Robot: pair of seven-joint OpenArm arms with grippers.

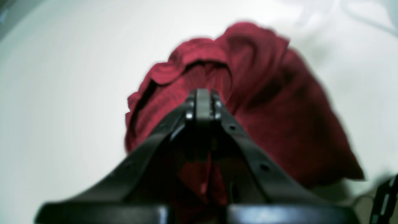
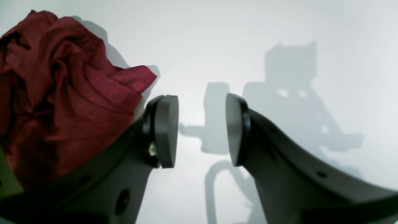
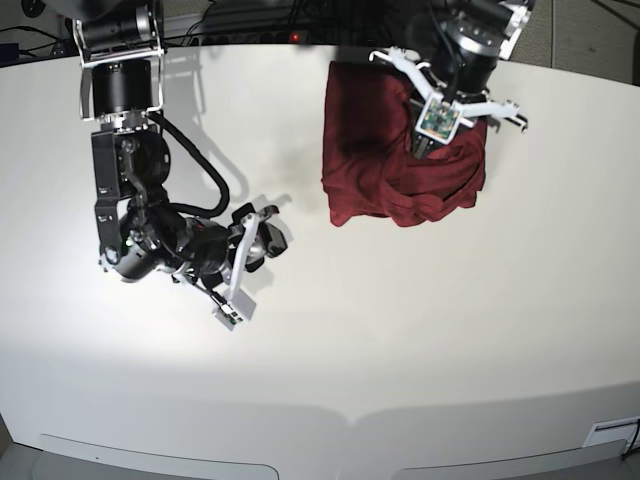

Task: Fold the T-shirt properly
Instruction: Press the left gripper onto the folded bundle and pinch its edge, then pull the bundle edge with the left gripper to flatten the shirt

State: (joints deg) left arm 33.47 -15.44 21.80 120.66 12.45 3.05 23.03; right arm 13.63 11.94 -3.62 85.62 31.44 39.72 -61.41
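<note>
Main risk: the left gripper (image 1: 203,102) has shut over the middle of a bunched T-shirt (image 3: 400,160), not on a clean hem or shoulder seam, so if it lifts with a grip there I'd expect several layers to come up at once and the heap to stay a heap. Thin knit, so it could also slide out of the pinch if only a ridge of fabric is caught; the wrist view is blurred and I can't tell how much cloth, if any, is actually between the jaws, only that they're pressed together with maroon folds below them. Second risk: the right gripper (image 2: 202,129) is well apart from the shirt, so nothing pins or tensions the other side, and a one-sided pull would likely drag the whole pile across the white table (image 3: 320,340). Shirt sits crumpled at the far side of the table, towards the left arm's side, one edge folded over itself, sleeves not distinguishable. Left arm reaches down from the far edge, wrist tilted, fingers over the pile. Right arm is folded low over bare table, jaws spread and empty, pads (image 2: 168,130) facing each other with only shadow between them, the shirt just at the edge of its wrist view.
</note>
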